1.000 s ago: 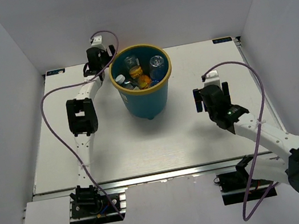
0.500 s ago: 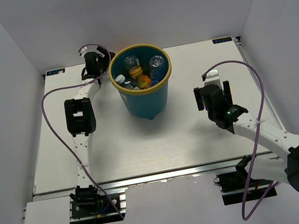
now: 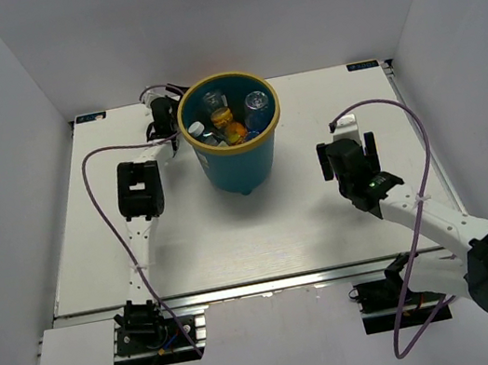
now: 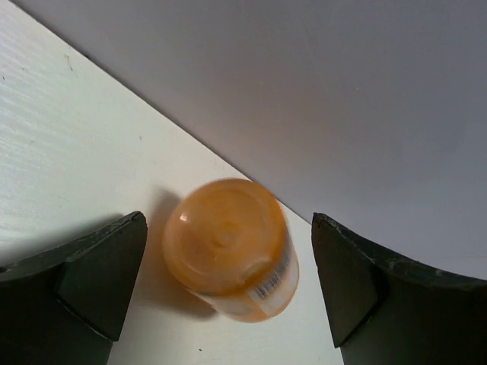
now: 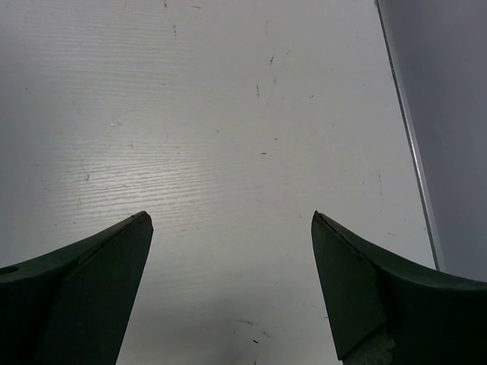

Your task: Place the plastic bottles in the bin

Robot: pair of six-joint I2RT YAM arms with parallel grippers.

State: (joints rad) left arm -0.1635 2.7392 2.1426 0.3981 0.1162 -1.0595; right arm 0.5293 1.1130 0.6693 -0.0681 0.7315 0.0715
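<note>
We are seeing the right gripper [image 5: 230, 228] hanging with its two dark fingers [image 5: 84, 296] spread wide over the scuffed white table [image 5: 228, 114], a grey wall [image 5: 449, 114] running along its right edge.

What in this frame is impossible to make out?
- Top view: the orange bottle on the table, hidden behind the bin.
- Top view: how many bottles lie in the bin; they overlap and are small.
- Right wrist view: shows only tabletop; the bin is out of frame.
</note>
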